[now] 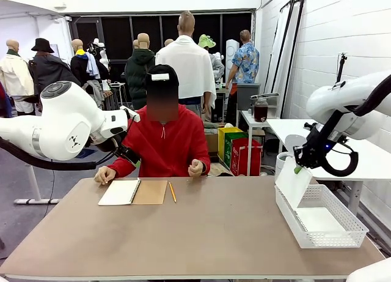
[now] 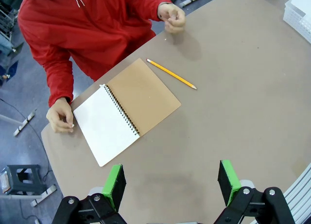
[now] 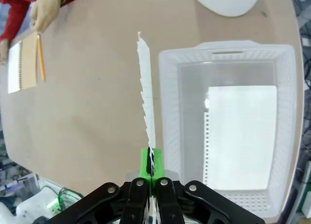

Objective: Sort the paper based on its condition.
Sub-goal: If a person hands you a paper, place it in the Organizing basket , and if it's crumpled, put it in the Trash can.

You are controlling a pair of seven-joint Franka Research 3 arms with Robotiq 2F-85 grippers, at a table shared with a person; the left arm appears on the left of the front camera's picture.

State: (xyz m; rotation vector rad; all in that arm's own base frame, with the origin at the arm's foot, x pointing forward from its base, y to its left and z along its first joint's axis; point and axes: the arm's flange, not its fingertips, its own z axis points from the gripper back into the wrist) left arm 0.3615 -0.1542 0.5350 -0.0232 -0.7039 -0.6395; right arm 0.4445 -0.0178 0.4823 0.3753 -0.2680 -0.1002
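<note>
Your right gripper [image 3: 151,162] pinches the paper [image 3: 146,93] tight; it hangs long-side down just left of the basket [image 3: 167,112] (left gripper [image 2: 170,182] open)

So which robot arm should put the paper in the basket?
The right one, most likely. The right gripper is already shut on a sheet of paper hanging next to the white basket. The left gripper is open and empty, over near the notebook.

Bare tabletop [image 1: 226,227] mid-table, notebook [image 1: 133,192], pencil [image 1: 172,191] and person's hands [image 1: 105,175] far edge, basket [image 1: 321,218] right
</note>
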